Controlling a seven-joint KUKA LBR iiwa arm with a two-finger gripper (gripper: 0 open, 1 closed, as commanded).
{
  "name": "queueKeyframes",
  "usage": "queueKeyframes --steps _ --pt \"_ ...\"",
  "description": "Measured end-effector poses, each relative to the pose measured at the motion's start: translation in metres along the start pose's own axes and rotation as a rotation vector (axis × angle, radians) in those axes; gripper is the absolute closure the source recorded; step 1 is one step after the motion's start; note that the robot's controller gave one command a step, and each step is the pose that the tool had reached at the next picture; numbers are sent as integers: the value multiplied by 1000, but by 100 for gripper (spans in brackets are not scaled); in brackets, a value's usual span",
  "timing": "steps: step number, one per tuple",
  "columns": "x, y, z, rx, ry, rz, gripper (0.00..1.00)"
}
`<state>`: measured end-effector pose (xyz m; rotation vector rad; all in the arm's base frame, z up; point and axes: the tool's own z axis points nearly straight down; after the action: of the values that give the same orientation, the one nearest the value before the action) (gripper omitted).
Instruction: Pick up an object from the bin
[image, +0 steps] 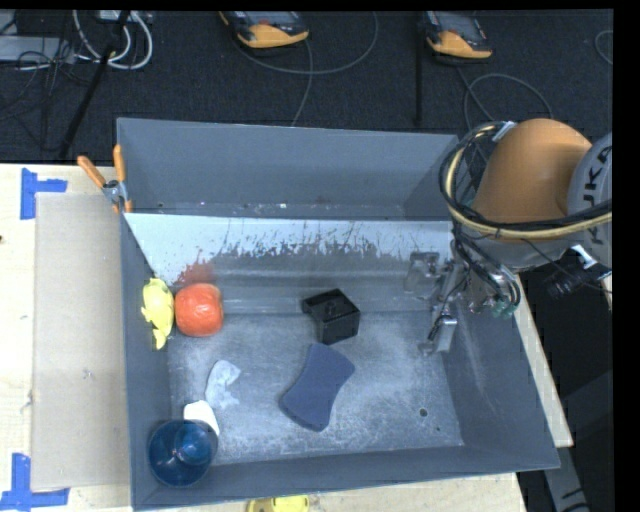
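My gripper (437, 330) hangs low over the right part of the bin floor, close to the right wall, with nothing seen in it. The nearest loose thing is a small black box (331, 314), lying to the gripper's left near the middle of the bin. Below that box a flat grey-blue sponge (317, 387) lies slanted on the floor. Both stand apart from the gripper.
Along the left wall sit an orange ball (198, 309) and a yellow toy (156, 312). A crumpled white scrap (222, 382), a small white piece (201, 413) and a dark blue cup (182, 450) lie at the lower left corner. The arm's orange dome overhangs the right rim.
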<state>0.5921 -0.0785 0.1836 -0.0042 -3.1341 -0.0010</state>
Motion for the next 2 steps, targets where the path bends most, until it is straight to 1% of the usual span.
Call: queueKeyframes --steps 1,2 --pt "-2 0 -5 1 -8 -2 0" --pt "-9 41 33 3 -12 -79 0"
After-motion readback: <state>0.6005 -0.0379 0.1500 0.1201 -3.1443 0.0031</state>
